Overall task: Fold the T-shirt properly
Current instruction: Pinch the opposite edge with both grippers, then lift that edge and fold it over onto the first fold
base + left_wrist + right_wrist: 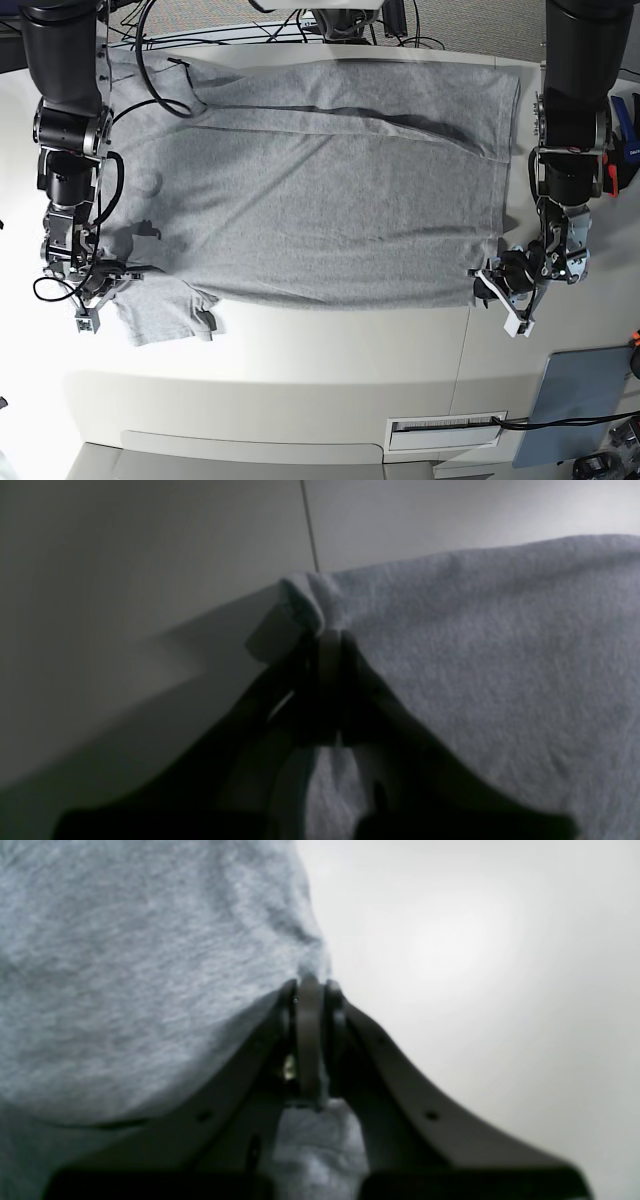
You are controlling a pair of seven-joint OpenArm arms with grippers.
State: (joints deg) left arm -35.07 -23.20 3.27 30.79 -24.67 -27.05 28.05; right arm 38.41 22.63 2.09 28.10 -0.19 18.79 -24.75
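T-shirt [320, 190] flat on counter [330, 370] | left gripper [327, 635] jaws pinching corner | right gripper [310, 985] jaws pinching edge

T-shirt [320, 190] far edge mostly visible, crossed by a cable near one end, both wrist views soft and blurred, cloth cut off by their edges, lettering not visible

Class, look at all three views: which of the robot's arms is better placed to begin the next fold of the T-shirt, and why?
Neither is clearly ahead. The left gripper is shut on a corner of the T-shirt, and the right gripper is shut on its opposite edge, so probably both should lift together.
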